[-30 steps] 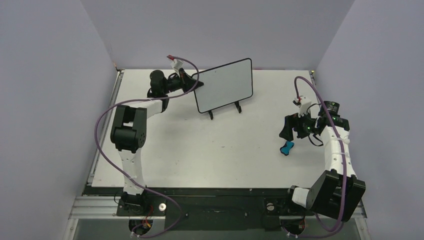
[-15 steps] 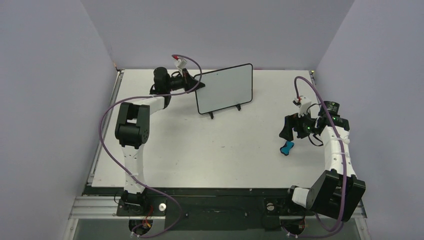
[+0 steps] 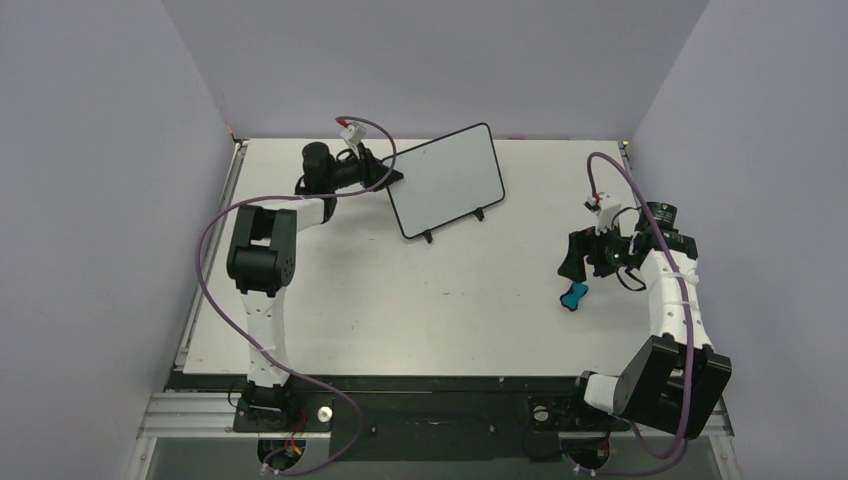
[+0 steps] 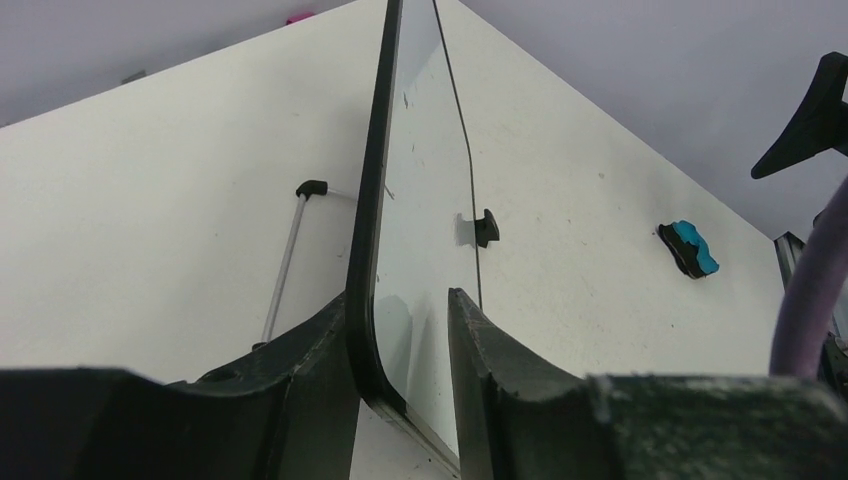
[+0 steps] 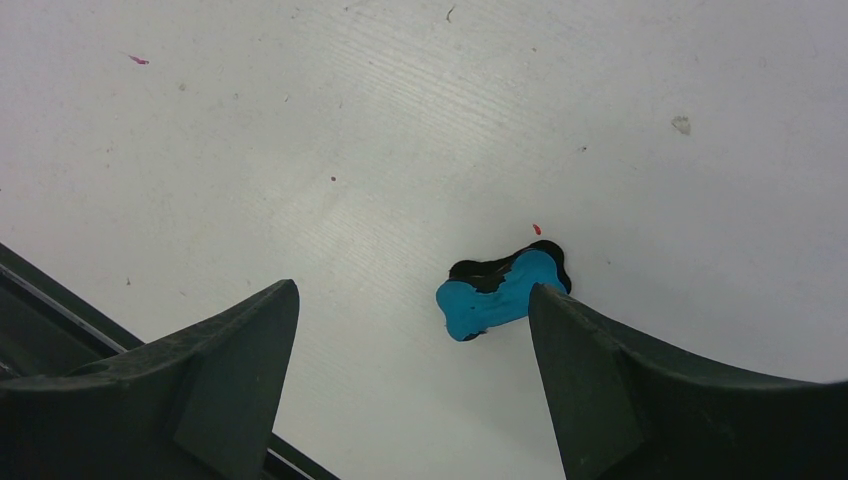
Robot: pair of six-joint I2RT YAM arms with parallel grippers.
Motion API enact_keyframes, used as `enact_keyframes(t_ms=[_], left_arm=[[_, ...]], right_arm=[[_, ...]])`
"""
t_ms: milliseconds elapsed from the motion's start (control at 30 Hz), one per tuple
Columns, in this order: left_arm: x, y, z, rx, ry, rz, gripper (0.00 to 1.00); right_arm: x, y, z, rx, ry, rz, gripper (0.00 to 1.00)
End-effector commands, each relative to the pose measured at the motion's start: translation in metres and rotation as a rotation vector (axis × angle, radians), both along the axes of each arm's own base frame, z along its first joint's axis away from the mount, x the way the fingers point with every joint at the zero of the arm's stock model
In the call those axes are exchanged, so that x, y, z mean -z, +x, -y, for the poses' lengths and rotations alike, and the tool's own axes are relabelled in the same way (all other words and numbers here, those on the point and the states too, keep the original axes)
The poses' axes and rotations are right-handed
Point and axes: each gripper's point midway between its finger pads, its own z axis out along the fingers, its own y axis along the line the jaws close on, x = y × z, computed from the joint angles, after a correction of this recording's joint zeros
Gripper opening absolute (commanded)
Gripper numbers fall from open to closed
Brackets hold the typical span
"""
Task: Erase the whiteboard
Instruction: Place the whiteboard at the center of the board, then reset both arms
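Observation:
The whiteboard (image 3: 445, 180) is white with a thin black frame and looks wiped clean. It stands tilted at the back centre of the table on its grey wire stand (image 3: 480, 214). My left gripper (image 3: 388, 178) is opening around the board's left edge. In the left wrist view the board (image 4: 425, 200) runs edge-on between my fingers (image 4: 400, 340). My right gripper (image 3: 575, 268) is open and empty, hovering just above the small blue eraser (image 3: 573, 295). In the right wrist view the eraser (image 5: 500, 293) lies on the table beside the right finger.
The stand's wire leg (image 4: 285, 260) and front hook (image 4: 485, 228) show beside the board. The eraser also shows far right in the left wrist view (image 4: 690, 248). Grey walls enclose the table on three sides. A dark rail runs along the near edge (image 3: 420, 385).
The left gripper has twisted the whiteboard, so its left end has swung nearer and lower and the board sits more skewed. The right arm and eraser have not moved.

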Motion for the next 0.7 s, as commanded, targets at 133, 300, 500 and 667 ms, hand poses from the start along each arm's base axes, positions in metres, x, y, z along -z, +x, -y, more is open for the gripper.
enact_keyframes(t_ms=[133,300,500,667], left_arm=[[-0.043,0.008,-0.014,-0.053,-0.017,0.128,0.41],[-0.066,0.003,-0.029,-0.088,-0.041,0.157,0.46],[-0.111,-0.017,-0.061,-0.201,-0.076,0.209,0.50],[-0.171,-0.050,-0.107,-0.385,-0.161,0.220,0.53]], right_arm=[[0.000,0.000,-0.004,-0.027,0.000,0.008,0.80],[0.001,0.000,-0.003,-0.026,-0.008,0.007,0.80],[-0.002,0.001,0.001,-0.015,-0.040,0.022,0.81],[-0.016,0.008,0.011,0.041,-0.098,0.102,0.82]])
